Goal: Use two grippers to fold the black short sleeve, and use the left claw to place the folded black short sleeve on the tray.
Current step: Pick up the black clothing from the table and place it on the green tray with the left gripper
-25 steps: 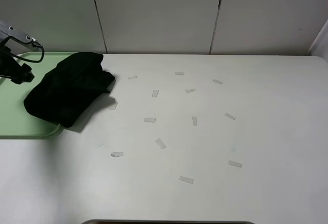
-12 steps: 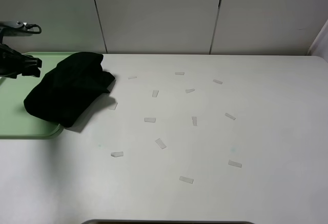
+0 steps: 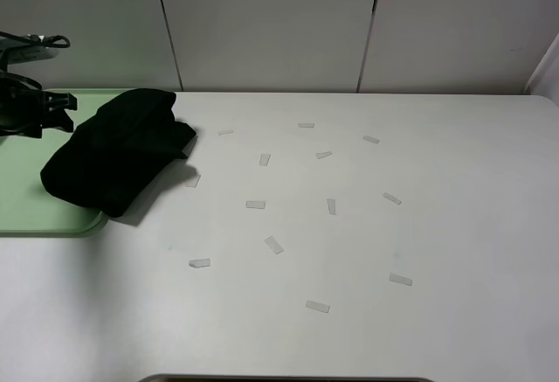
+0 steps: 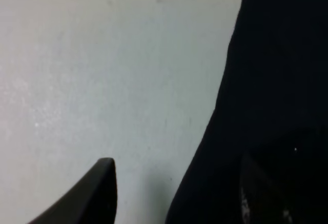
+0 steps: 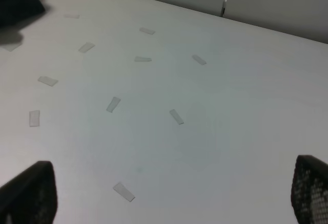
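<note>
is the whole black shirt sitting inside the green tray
No, the black short sleeve lies only partly on the tray; its right side hangs over the rim onto the white table.

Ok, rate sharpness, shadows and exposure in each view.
Exterior high: sharp, evenly lit; black short sleeve crushed to featureless black, soft shadow on the table. Left wrist: very close and blurred, shirt nearly textureless. Right wrist: mildly soft, tape strips legible, no glare.
</note>
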